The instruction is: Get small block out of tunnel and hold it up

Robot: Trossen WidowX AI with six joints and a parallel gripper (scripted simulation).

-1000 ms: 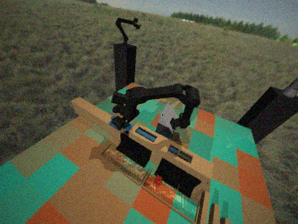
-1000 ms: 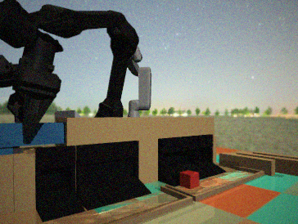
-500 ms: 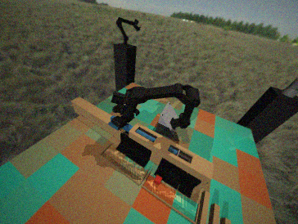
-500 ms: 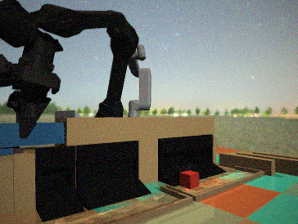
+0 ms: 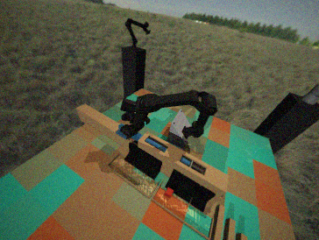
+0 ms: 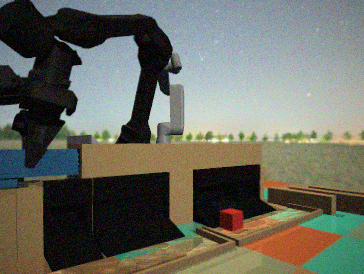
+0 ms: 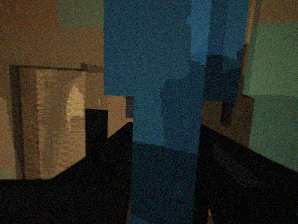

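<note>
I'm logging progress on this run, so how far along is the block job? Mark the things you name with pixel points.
Looks done: a small red block (image 5: 169, 192) (image 6: 231, 219) sits out in front of the dark openings, if that is the one wanted. In hand: the gripper (image 5: 127, 132) (image 6: 31, 165) (image 7: 166, 125) is closed on the blue handle (image 6: 37, 163) (image 7: 166, 120). Left: gripping the block and holding it up.

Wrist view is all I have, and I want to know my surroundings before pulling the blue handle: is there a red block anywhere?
Observer: Yes, a red block shows in front of a dark opening.
Operator: Does any blue show farther along, past my pincer on the blue handle?
Observer: Yes, the top view shows blue through two slots in the wooden housing.
</note>
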